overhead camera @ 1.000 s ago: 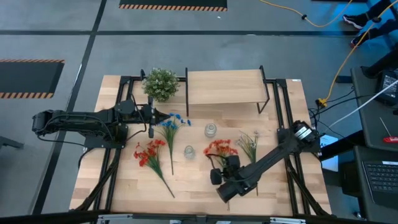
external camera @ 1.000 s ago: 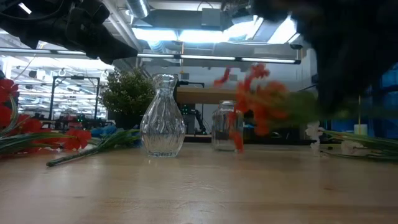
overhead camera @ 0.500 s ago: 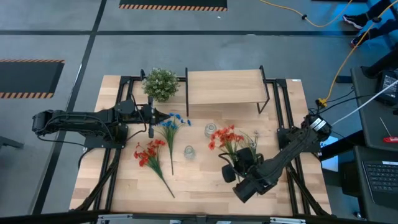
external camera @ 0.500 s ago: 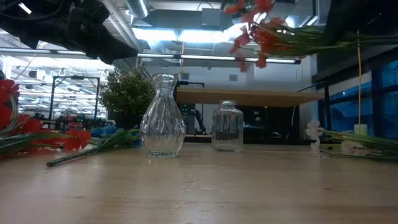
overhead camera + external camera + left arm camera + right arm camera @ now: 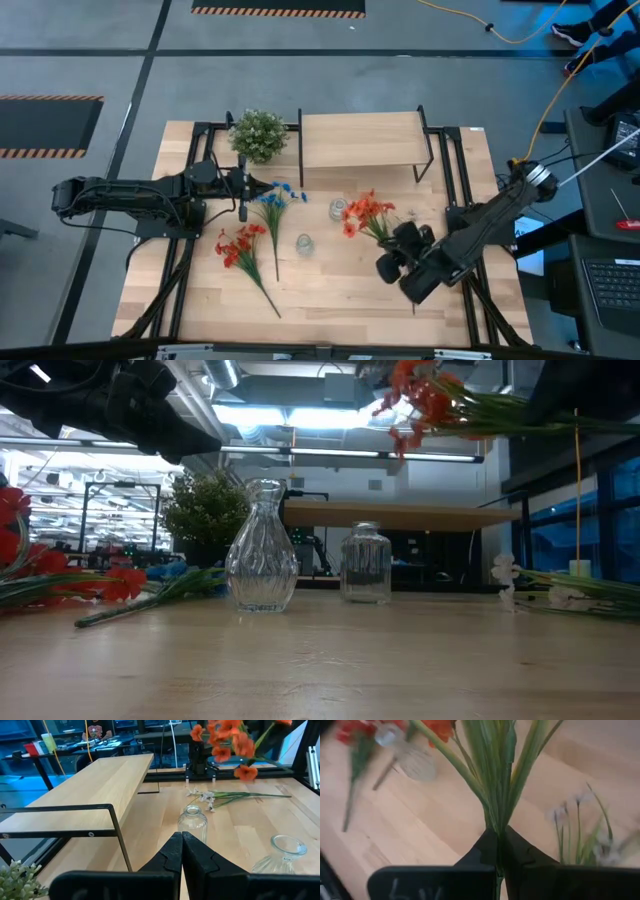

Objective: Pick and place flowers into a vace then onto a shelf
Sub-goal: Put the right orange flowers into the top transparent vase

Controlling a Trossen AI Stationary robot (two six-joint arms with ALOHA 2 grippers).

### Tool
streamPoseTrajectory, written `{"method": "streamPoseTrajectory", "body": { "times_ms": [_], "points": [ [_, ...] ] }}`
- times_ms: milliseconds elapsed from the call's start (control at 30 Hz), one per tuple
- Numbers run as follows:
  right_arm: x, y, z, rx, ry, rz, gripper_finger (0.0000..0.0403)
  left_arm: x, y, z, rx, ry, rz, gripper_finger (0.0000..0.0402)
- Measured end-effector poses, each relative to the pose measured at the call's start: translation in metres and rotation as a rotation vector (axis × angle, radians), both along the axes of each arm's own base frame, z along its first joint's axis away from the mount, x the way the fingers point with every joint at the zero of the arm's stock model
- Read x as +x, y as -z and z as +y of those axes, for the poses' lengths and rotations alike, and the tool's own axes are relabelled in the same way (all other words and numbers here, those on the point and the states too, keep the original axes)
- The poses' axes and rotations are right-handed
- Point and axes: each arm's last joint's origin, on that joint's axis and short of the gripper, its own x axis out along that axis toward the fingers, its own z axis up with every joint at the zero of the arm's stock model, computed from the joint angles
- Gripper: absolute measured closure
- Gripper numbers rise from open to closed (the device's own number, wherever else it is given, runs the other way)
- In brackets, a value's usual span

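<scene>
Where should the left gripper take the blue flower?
On the bare green stem below the blue flower head, coming straight down from above. It lies flat on the table, head toward the left gripper, stem running away toward the front edge. Set the fingers across the stem, clear of the red flower beside it.

The right gripper (image 5: 392,243) hangs above the right half of the table, its arm stretched back to the right edge, its fingers (image 5: 490,845) pinched tight on the green stem of a red-orange flower (image 5: 364,213). The left gripper (image 5: 268,186) waits at the far left of the table, its arm lying level and pointing right, fingers (image 5: 172,851) pressed together with nothing between them.
</scene>
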Motion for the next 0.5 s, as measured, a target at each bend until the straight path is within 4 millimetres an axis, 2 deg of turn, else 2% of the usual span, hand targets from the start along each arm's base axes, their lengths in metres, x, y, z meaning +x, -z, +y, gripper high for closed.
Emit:
{"method": "streamPoseTrajectory", "body": {
  "times_ms": [233, 367, 500],
  "points": [
    [-0.015, 0.010, -0.031, -0.240, -0.141, -0.151, 0.0397, 0.000, 0.000, 0.000, -0.004, -0.001, 0.000, 0.0398],
    [-0.019, 0.024, -0.050, -0.307, -0.171, -0.176, 0.0397, 0.000, 0.000, 0.000, -0.004, -0.001, 0.000, 0.0398],
    [-0.020, 0.028, -0.066, -0.353, -0.228, -0.270, 0.0397, 0.000, 0.000, 0.000, -0.004, 0.000, 0.000, 0.0398]
  ]
}}
